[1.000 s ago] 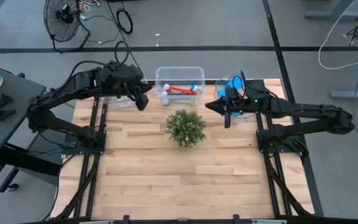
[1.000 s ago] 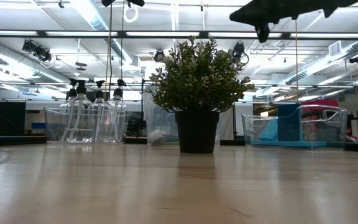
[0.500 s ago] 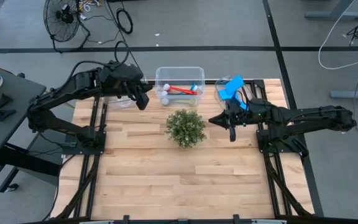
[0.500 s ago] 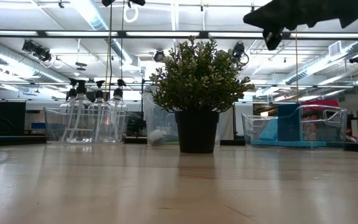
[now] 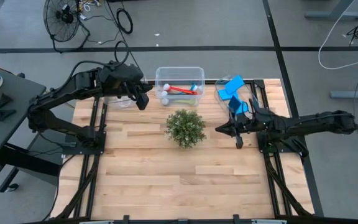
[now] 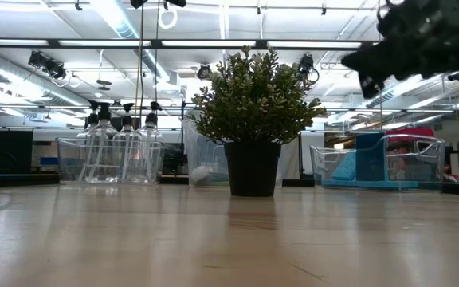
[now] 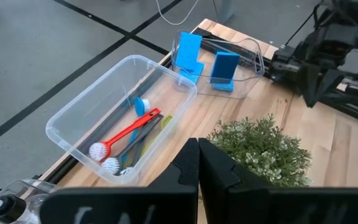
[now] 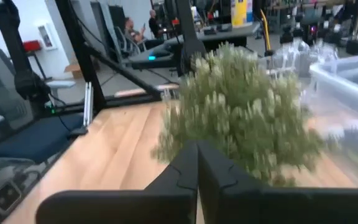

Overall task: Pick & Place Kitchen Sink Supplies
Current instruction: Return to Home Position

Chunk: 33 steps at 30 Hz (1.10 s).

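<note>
The dish brushes [image 5: 179, 91], among them a red one [image 7: 127, 133], lie flat in the middle clear bin. Two blue sponges [image 5: 232, 88] [image 7: 224, 67] stand on edge in the right-hand bin. Clear bottles with black caps [image 6: 118, 143] stand in the left-hand bin. My left gripper [image 5: 143, 101] [image 7: 197, 144] hovers shut between the bottle bin and the brush bin. My right gripper [image 5: 238, 140] [image 8: 197, 147] hangs shut and empty in the air, to the right of the potted plant, nearer than the sponge bin.
A bushy green plant in a dark pot [image 5: 186, 127] [image 6: 253, 119] stands mid-table in front of the bins. The three clear bins line the table's far edge [image 7: 86, 106]. Bare wooden tabletop [image 5: 179, 177] stretches toward the near edge. Arm mounts flank both sides.
My right gripper has moved from above the sponge bin toward the table's near edge and somewhat down, ending beside the plant, shut throughout. The left arm and all the supplies have stayed where they were.
</note>
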Each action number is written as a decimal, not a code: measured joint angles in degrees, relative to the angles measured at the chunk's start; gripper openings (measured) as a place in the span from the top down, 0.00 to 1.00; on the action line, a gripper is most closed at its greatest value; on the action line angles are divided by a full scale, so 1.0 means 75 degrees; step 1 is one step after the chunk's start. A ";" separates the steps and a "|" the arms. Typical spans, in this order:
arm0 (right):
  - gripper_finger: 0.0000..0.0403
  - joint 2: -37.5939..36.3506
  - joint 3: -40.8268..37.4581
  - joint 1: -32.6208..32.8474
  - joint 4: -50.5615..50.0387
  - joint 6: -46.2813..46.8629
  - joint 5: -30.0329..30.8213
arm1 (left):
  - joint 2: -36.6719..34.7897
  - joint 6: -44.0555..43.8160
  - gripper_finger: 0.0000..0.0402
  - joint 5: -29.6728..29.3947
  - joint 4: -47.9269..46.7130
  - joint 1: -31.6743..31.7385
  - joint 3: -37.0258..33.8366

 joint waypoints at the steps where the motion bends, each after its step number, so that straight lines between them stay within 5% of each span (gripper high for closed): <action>1: 0.99 -0.0187 -0.0181 0.0000 -0.0055 0.0010 0.0005 | -0.0003 0.0000 0.99 0.0000 0.0000 0.0000 0.0000; 33: 0.99 -0.3767 -0.1434 0.0131 -0.2201 -0.0427 0.0202 | -0.0003 0.0000 0.99 0.0002 0.0000 0.0000 0.0003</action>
